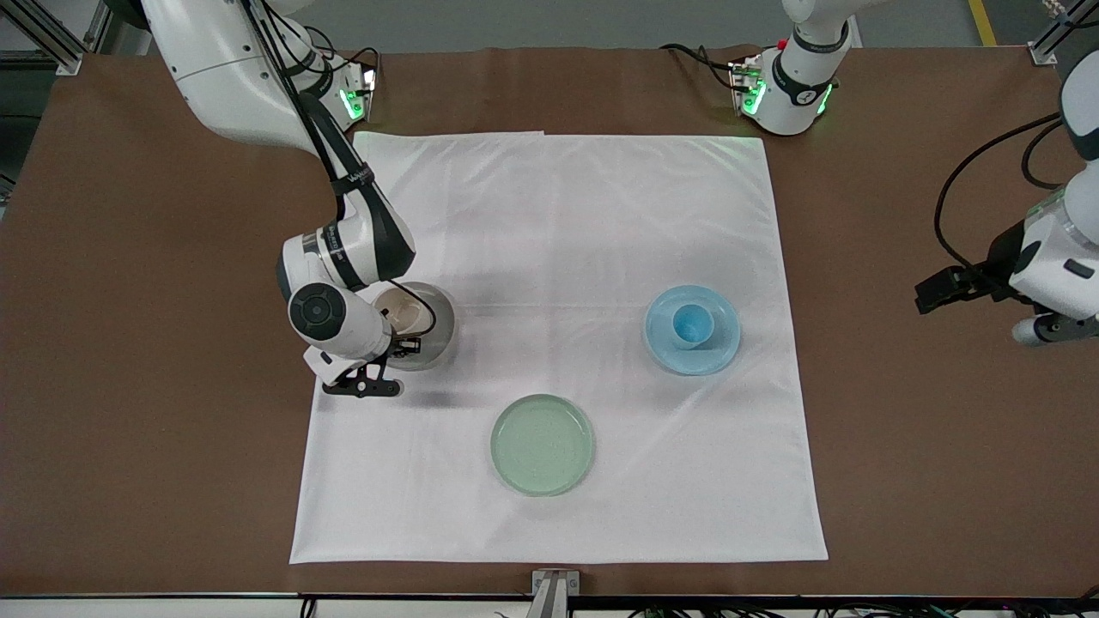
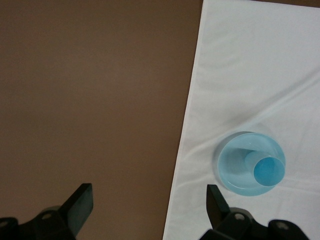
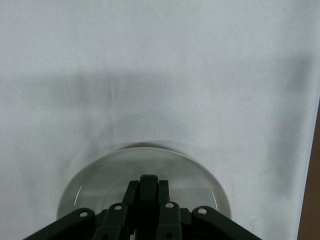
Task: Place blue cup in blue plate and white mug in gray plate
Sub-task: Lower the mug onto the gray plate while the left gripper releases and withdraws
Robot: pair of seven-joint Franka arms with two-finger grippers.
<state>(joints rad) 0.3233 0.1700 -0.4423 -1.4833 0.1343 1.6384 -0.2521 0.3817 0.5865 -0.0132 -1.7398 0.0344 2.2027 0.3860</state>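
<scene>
The white mug [image 1: 402, 312] stands within the gray plate [image 1: 440, 330] on the cloth, toward the right arm's end. My right gripper [image 1: 403, 346] is shut on the mug's dark handle [image 3: 149, 186], just over the gray plate's rim [image 3: 95, 182]. The mug's body is hidden in the right wrist view. The blue cup [image 1: 692, 324] stands upright in the blue plate [image 1: 719, 352]. Both also show in the left wrist view, the cup [image 2: 269, 170] in the plate [image 2: 232, 165]. My left gripper [image 2: 148, 200] is open and empty over the bare brown table beside the cloth's edge, and it is moving.
A pale green plate [image 1: 542, 444] lies empty on the white cloth [image 1: 584, 223], nearer to the front camera than the other two plates. The brown table [image 1: 901, 446] surrounds the cloth. The left arm [image 1: 1060, 257] hangs at its own end.
</scene>
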